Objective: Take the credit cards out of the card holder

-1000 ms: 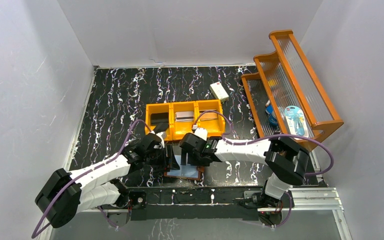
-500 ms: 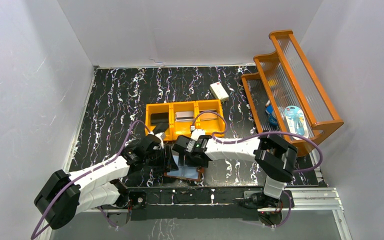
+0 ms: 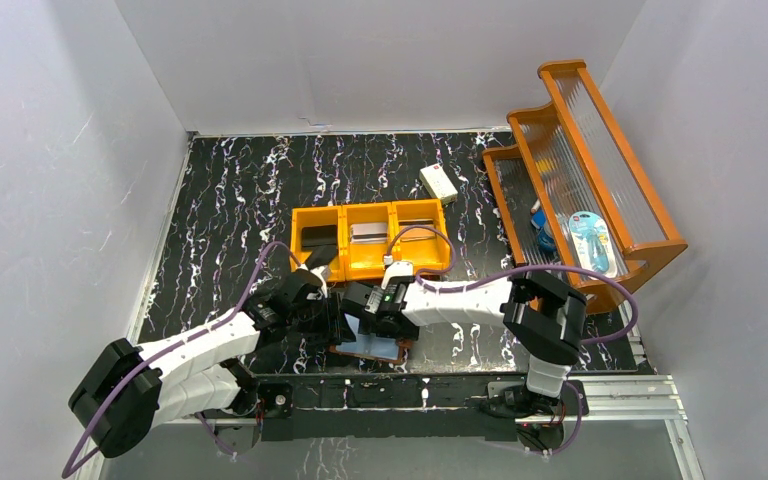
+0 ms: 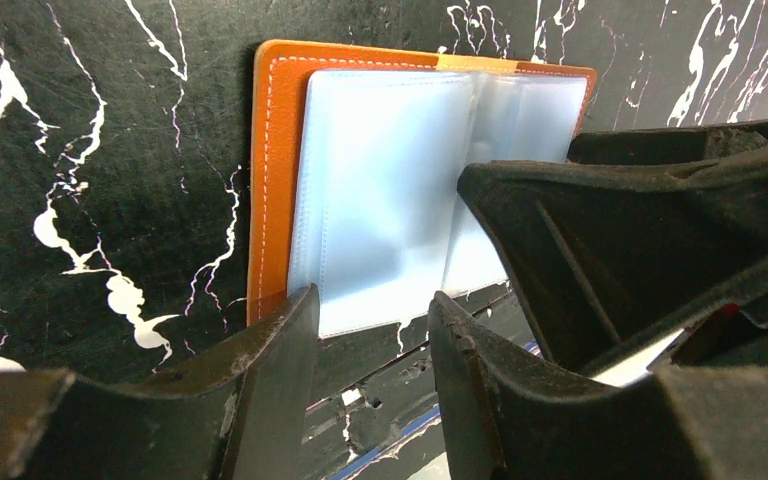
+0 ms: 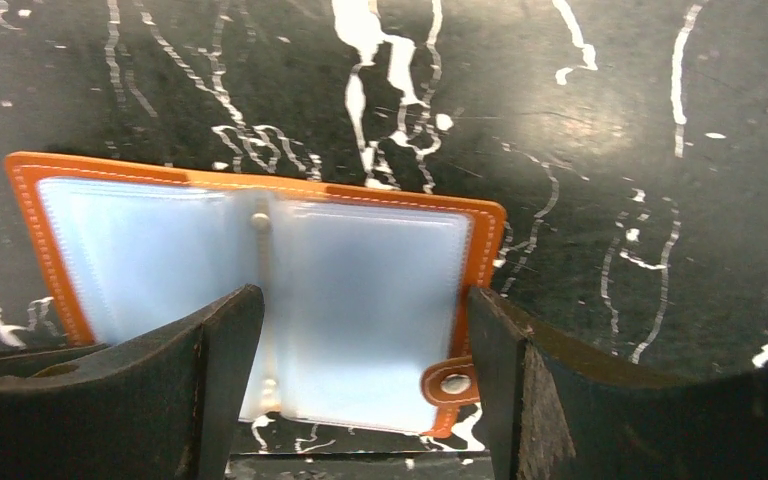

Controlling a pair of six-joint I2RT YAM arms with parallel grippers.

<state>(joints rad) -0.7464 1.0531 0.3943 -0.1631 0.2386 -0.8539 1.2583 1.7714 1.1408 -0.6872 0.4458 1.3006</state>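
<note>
The card holder [image 3: 378, 346] lies open and flat near the table's front edge, with an orange-brown rim, pale blue sleeves [image 4: 380, 200] and a snap tab [image 5: 452, 382]. My left gripper [image 3: 336, 322] hovers at its left side, open, with a narrow gap [image 4: 370, 320] and nothing in it. My right gripper [image 3: 370, 318] stands open wide over the right half [image 5: 365, 310], its fingers [image 5: 505, 350] straddling the sleeve without holding it. Credit cards lie in the orange tray: a black one [image 3: 318, 236] and grey ones [image 3: 367, 232] [image 3: 416, 233].
The orange three-compartment tray [image 3: 370, 268] sits just behind both grippers. A cream-white box [image 3: 438, 183] lies farther back. An orange tiered rack [image 3: 600, 160] holding small items stands at the right. The metal rail [image 3: 410, 392] runs right in front of the card holder.
My right gripper has shifted only slightly over the open card holder. The left gripper's jaws have narrowed while that arm barely moved. The card holder stayed put.
</note>
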